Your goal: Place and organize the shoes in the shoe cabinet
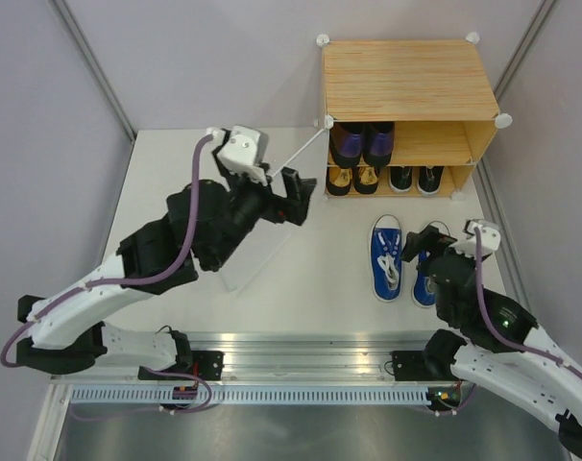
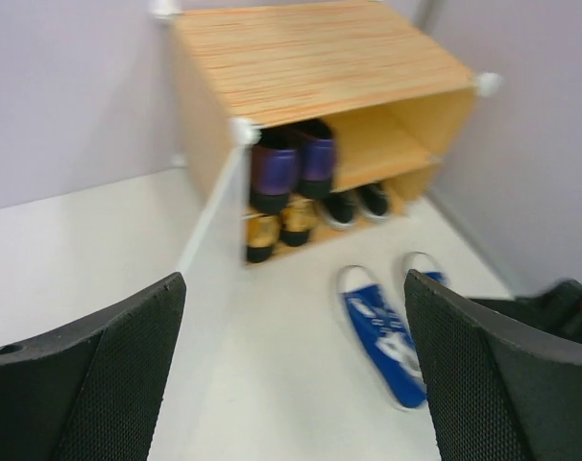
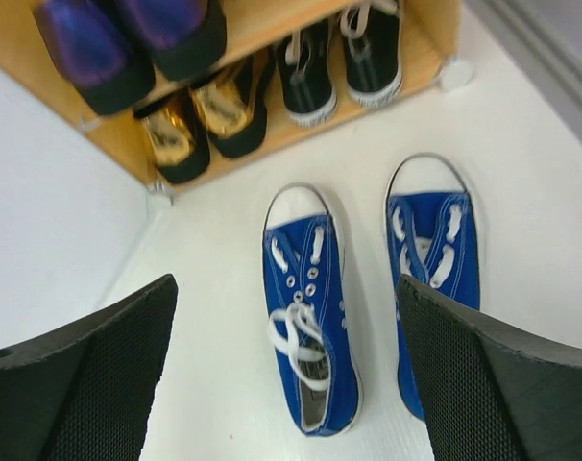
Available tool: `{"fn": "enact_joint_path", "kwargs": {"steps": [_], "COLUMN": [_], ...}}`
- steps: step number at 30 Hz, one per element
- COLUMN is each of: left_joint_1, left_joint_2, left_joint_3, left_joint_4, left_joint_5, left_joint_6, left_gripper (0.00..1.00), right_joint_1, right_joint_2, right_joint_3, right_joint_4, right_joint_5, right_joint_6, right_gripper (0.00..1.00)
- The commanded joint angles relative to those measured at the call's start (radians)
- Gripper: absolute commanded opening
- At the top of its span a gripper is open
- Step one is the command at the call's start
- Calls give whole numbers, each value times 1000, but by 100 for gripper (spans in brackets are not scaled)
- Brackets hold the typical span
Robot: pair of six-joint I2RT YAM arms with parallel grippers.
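Right wrist shows blue sneakers [image 3: 310, 307] outside the shoe cabinet [image 3: 435, 38]

Illumination is bright, even and diffuse in all three views. The white tabletop [image 1: 339, 274] carries only faint, soft-edged shadows beside the blue sneakers [image 3: 310, 317]. The overhead view is sharp throughout. The left wrist view is blurred across the whole frame: the cabinet [image 2: 310, 58] and its contents lack crisp edges. The right wrist view is sharper. The gold shoes [image 3: 171, 139] show small glare spots. The cabinet shelves sit in mild shade.
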Motion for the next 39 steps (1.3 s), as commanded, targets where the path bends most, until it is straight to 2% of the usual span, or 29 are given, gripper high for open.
{"fn": "enact_joint_path", "kwargs": {"steps": [1,3,4,5,9,12,15,17,20,25,31,39], "left_joint_1": [15,17,17,16,16,17,19,19,19,17,17,17], "left_joint_2": [-29,-127,-164,-190,-252,-282,-324,-377,-446,-445,-445,-440], "left_joint_3": [-144,-268,-310,-356,-335,-359,-453,-565,-671,-711,-717,-717], "left_joint_4": [-23,45,136,150,114,110,144,236,306,345,345,327], "left_joint_5": [-364,-413,-410,-395,-329,-335,-364,-376,-334,-327,-326,-275], "left_joint_6": [226,275,303,292,254,301,360,403,401,392,380,351], "left_gripper": [97,97,97,99,99,100,100,100,100,100,100,100], "right_joint_1": [5,4,5,5,4,4,-11,-40,-83,-111,-126,-133], "right_joint_2": [60,109,132,181,294,338,387,444,511,576,709,788], "right_joint_3": [-39,-77,-88,-109,-171,-246,-302,-335,-378,-384,-388,-352], "right_joint_4": [10,38,48,57,123,222,290,321,455,537,637,622], "right_joint_5": [-105,-142,-161,-193,-219,-243,-247,-263,-338,-388,-374,-337], "right_joint_6": [92,104,120,129,176,178,186,175,143,141,138,187], "right_gripper": [98,98,98,98,98,98,98,98,98,98,98,98]}}
